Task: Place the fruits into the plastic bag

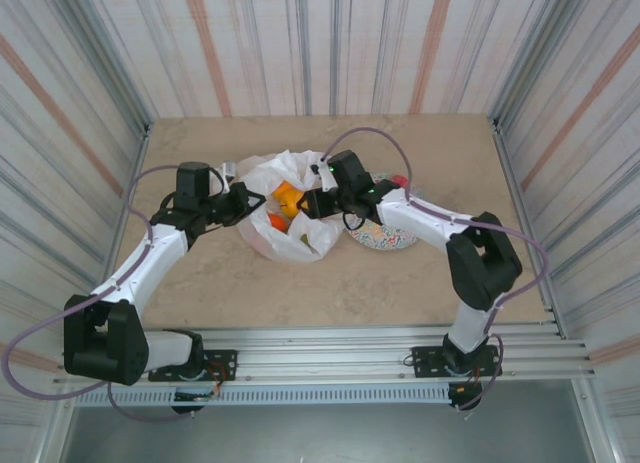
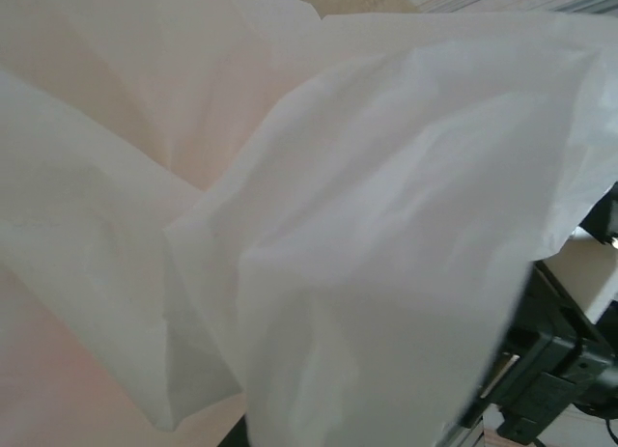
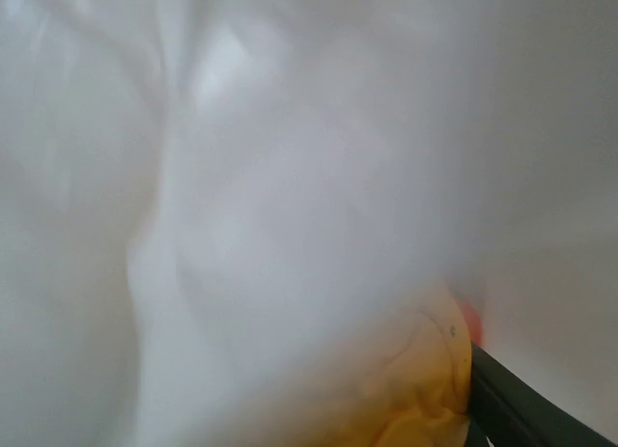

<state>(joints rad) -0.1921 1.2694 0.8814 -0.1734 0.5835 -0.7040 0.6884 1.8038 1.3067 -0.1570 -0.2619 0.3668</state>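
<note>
The white plastic bag [image 1: 300,175] lies mid-table with its mouth held up. My left gripper [image 1: 238,199] is at the bag's left rim, shut on the film; bag film [image 2: 367,254] drapes over its camera and hides its fingers. My right gripper [image 1: 308,205] reaches into the mouth from the right, shut on a yellow-orange fruit [image 1: 288,197], which sits against a dark finger [image 3: 512,404] as yellow-orange fruit [image 3: 425,389]. An orange fruit [image 1: 277,221] and a green one [image 1: 305,239] lie inside the bag. A red fruit [image 1: 399,179] rests on the plate.
A round patterned plate [image 1: 385,237] lies right of the bag, under my right forearm. Striped walls close in the table on three sides. The right arm's dark body [image 2: 550,370] shows past the bag's edge in the left wrist view.
</note>
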